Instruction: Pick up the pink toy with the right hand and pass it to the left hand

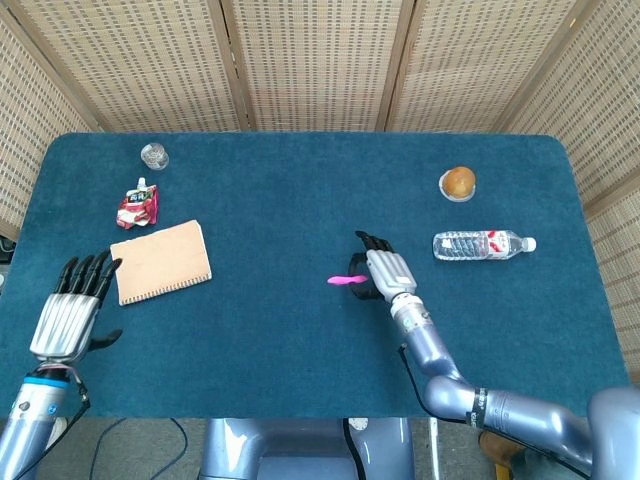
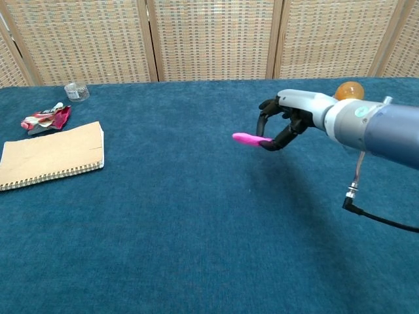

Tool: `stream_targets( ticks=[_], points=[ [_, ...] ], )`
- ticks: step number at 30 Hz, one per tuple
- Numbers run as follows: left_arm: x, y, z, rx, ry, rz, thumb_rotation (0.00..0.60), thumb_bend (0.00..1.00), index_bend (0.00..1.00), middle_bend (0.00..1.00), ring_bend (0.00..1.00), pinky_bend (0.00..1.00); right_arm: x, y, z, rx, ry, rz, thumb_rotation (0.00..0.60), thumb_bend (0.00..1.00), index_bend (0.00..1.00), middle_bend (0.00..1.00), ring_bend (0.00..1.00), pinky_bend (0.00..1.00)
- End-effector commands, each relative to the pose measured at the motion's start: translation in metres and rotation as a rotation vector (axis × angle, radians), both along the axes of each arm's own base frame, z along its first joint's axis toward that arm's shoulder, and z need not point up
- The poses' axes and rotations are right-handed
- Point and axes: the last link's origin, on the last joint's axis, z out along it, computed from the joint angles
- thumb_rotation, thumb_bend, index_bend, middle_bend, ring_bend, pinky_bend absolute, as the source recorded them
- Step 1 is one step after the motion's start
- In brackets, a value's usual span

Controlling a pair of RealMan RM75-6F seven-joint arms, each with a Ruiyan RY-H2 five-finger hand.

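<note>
Above the dark blue cloth-covered table [image 1: 300, 200], your right hand [image 1: 383, 273] has the slim pink toy [image 2: 247, 138] pinched at one end between its dark fingertips [image 2: 267, 145], with most of the toy's length sticking out toward the robot's left. In the chest view it hangs clear of the cloth, so I judge the pickup done and the handover not yet started.

Your left hand [image 1: 72, 316] sits well apart from it at the near left edge of the table, palm down, fingers spread and holding nothing, just beside the tan spiral-bound notebook [image 1: 160, 262].

The main risk is that grip: you hold only the tip, so a quick swing across could let the toy pivot or slip out and drop onto the cloth. The receiving hand would probably need to turn and close on the free end; let go before it has a firm hold and the toy falls between the two. Watch too that the left hand does not catch the notebook's corner as it lifts.
</note>
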Motion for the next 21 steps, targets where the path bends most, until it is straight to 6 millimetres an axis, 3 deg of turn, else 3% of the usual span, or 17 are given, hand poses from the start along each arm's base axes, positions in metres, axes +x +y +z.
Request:
stream_targets(
  ticks=[1, 7, 17, 21],
  points=[
    [0.019, 0.020, 0.002, 0.006, 0.052, -0.113, 0.600, 0.00, 0.00, 0.00, 0.00, 0.00, 0.032, 0.001, 0.003, 0.054, -0.097, -0.029, 0.600, 0.57, 0.65, 0.11, 0.00, 0.00],
    [0.055, 0.047, -0.006, -0.054, 0.096, -0.277, 0.600, 0.00, 0.00, 0.00, 0.00, 0.00, 0.064, 0.003, -0.002, 0.103, -0.173, -0.072, 0.600, 0.57, 0.65, 0.11, 0.00, 0.00],
    [0.112, 0.075, -0.032, -0.134, 0.100, -0.517, 0.600, 0.00, 0.01, 0.00, 0.00, 0.00, 0.105, 0.000, -0.015, 0.164, -0.287, -0.139, 0.600, 0.57, 0.65, 0.11, 0.00, 0.00],
    [0.130, 0.085, -0.044, -0.156, 0.084, -0.576, 0.600, 0.10, 0.08, 0.00, 0.00, 0.00, 0.118, 0.000, -0.019, 0.171, -0.298, -0.138, 0.600, 0.57, 0.65, 0.11, 0.00, 0.00]
  ],
)
